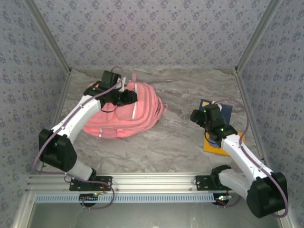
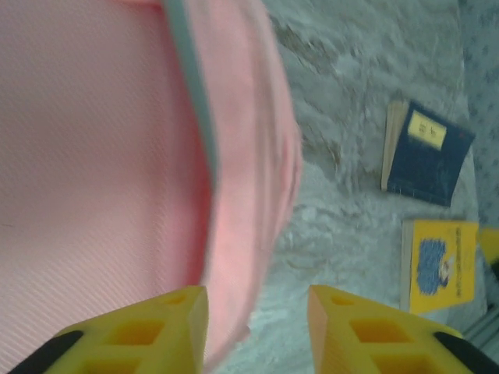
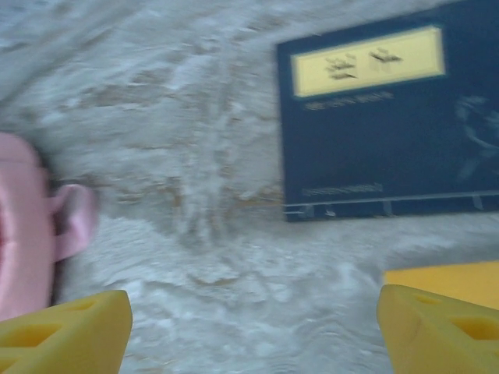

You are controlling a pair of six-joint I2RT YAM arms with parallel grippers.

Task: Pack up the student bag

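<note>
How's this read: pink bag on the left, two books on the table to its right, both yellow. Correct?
Only one is a yellow book; the other is a dark blue book, clear in the left wrist view. Rest holds: pink bag left, both on the table to its right.

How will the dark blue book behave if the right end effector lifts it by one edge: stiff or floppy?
The dark blue book looks thick, with a page block showing along its side, so it probably stays fairly stiff, though it may fan open. Lying flat on the table, it should slide, not tip, when pushed.
</note>
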